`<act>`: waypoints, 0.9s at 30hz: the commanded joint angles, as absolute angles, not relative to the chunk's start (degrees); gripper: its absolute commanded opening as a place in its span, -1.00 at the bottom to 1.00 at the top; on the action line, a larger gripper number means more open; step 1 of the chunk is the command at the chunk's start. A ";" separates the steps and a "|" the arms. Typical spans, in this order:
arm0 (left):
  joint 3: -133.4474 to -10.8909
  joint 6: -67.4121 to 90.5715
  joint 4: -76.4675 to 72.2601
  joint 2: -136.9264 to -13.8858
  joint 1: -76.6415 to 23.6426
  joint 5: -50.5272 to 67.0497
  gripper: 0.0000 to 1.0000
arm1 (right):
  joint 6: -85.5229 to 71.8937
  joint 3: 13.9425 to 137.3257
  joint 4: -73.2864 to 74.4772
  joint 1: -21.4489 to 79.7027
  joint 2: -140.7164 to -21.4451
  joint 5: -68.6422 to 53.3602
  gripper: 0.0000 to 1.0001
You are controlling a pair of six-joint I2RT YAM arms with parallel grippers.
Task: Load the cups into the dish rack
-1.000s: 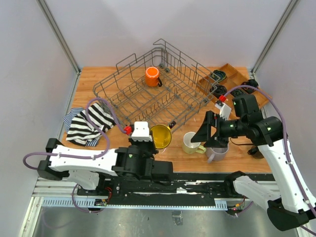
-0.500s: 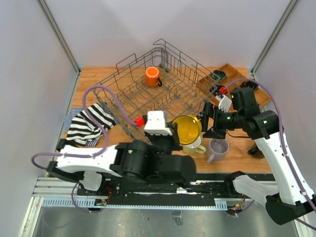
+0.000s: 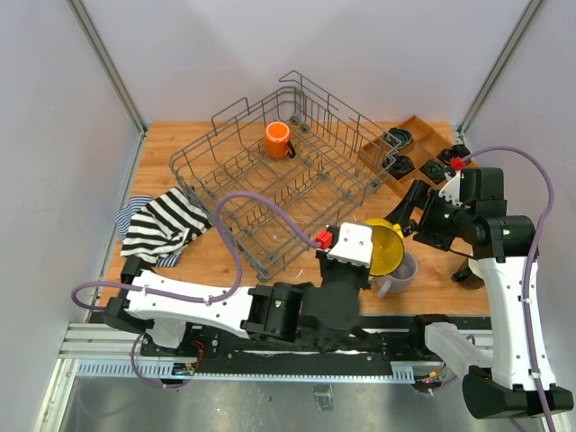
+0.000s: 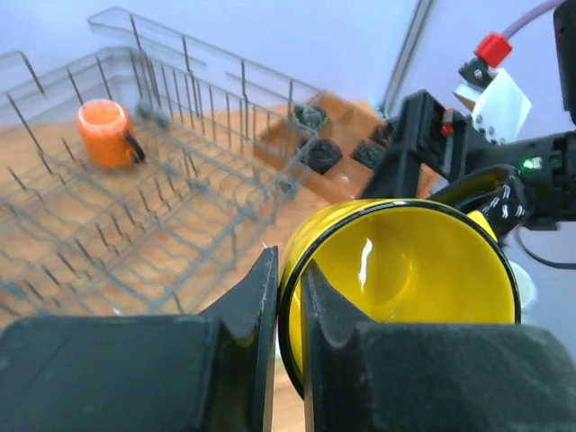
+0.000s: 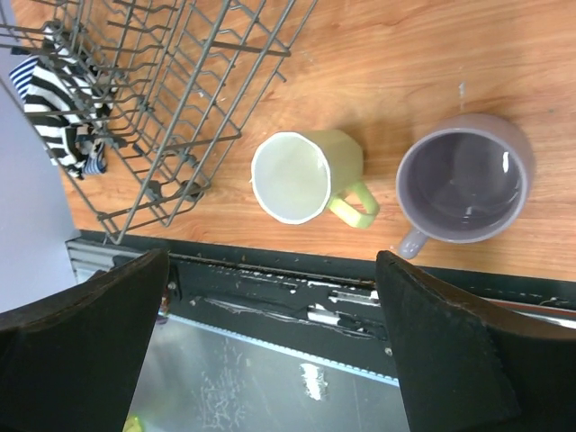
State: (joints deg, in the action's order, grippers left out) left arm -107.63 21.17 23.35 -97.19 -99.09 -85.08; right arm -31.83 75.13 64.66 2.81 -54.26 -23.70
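Yellow mug (image 4: 405, 270) was up off the table, pinched by its wall right at the rim between the 2 fingers of the left gripper (image 4: 288, 301). It looked like 1 finger was inside and 1 outside, with the mouth tipped sideways toward the wrist camera. From above it hung over the lavender mug (image 3: 402, 270) and close to the right gripper (image 5: 272, 270). That one's fingers were spread wide with nothing in them, over the cream mug (image 5: 301, 175) and the lavender one. Both of those stood on the wood, outside the dish rack (image 3: 270, 180). Only the orange mug (image 3: 277, 139) sat in the rack, toward its far side.

What I'd worry about: that was a thin rim pinch on a glossy mug. A quick swing could let it pivot or slip, and it'd land right on the lavender one. The 2 arms were close too, so a careless turn might clip the right one. The rack's raised side stood between the mug and the tines, so a low carry would knock the wire. And the left arm's purple cable (image 3: 256, 193) looped over the near part of the rack, where it could maybe snag a tine.
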 commanded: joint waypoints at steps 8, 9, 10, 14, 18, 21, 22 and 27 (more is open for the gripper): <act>-83.81 -54.02 -72.74 -81.36 -98.88 -66.15 -0.99 | -28.33 71.71 64.94 -0.09 -54.83 -26.04 0.96; -82.25 -51.82 -68.58 -79.09 -98.30 -63.90 -0.99 | -28.30 71.71 65.10 -0.16 -54.83 -26.96 0.96; -80.71 -49.10 -63.21 -76.65 -97.43 -61.69 -0.99 | -28.30 72.04 65.53 -0.17 -54.84 -27.65 0.96; -75.36 -39.92 -40.56 -66.02 -92.40 -51.21 -0.99 | -28.61 74.25 66.60 -0.18 -54.81 -31.15 0.96; -71.33 -37.26 -26.92 -58.76 -86.80 -45.15 -0.99 | -31.00 75.42 66.54 -0.18 -55.16 -37.19 0.93; -69.59 -36.79 -20.11 -55.96 -82.91 -42.24 -0.99 | -33.22 76.24 66.26 -0.09 -55.65 -42.49 0.88; -68.93 -37.16 -18.33 -55.57 -81.87 -41.02 -0.99 | -34.20 76.50 65.94 -0.09 -55.64 -43.91 0.87; -62.00 -44.63 -18.24 -53.94 -79.30 -36.29 -0.99 | -42.30 76.69 61.94 0.41 -55.41 -52.20 0.85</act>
